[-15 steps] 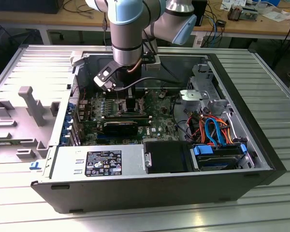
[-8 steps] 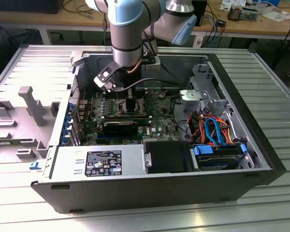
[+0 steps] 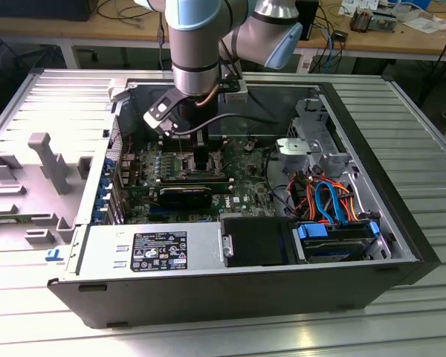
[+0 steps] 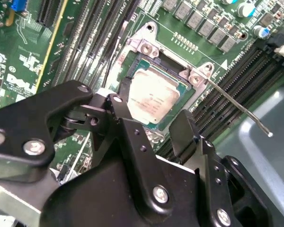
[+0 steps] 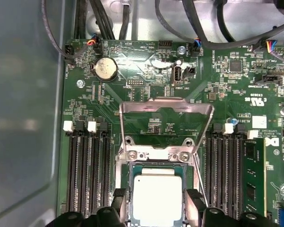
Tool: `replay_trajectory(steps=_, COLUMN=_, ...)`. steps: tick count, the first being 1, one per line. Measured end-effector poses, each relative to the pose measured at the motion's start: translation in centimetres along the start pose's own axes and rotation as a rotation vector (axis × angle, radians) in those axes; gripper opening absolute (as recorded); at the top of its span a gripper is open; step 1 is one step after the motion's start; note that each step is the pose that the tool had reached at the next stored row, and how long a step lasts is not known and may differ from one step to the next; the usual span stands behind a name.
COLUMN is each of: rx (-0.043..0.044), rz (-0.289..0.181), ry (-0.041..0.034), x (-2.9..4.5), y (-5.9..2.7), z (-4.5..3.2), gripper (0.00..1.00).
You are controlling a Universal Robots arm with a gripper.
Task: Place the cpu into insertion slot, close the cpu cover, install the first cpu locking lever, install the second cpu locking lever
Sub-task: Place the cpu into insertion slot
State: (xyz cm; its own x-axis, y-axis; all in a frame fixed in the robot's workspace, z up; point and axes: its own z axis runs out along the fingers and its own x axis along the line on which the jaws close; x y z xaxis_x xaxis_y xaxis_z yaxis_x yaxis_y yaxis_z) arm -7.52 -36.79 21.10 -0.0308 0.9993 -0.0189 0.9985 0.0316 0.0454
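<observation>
Presently, gripper (image 3: 201, 158): down inside the open case (image 3: 245, 294), over the middle of the board (image 5: 227, 94).
Fingers (image 5: 121, 208): narrow, set to the width of the cpu (image 5: 157, 198), one beside each of two opposite edges of the chip.
Cpu: flat and level in the slot (image 5: 154, 153), silver top up, between the two fingers in both wrist views.
Slot: mid-board, flanked on two sides by banks of memory slots (image 5: 87, 165).
Cover (image 5: 165, 105): open, standing up from the slot's edge nearest the coin cell (image 5: 105, 69); board shows through its window.
Lever (image 4: 236, 106): thin wire, unlatched, angled out from a slot corner over the memory slots.
</observation>
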Motion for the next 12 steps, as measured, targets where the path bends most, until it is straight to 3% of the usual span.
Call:
replay_trajectory(steps=1, rx=0.0000, rz=0.000, ry=0.0027, x=0.01, y=0.00, z=0.00, gripper=0.60)
replay_trajectory(steps=6, rx=0.0001, rz=0.000, ry=0.0030, x=0.00, y=0.00, z=-0.02, gripper=0.29)
replay_trajectory(steps=7, rx=0.0002, rz=0.000, ry=0.0028, x=-0.01, y=0.00, z=-0.08, gripper=0.29)
replay_trajectory(steps=12, rx=0.0001, rz=0.000, ry=0.0029, x=-0.02, y=0.05, z=-1.06, gripper=0.11)
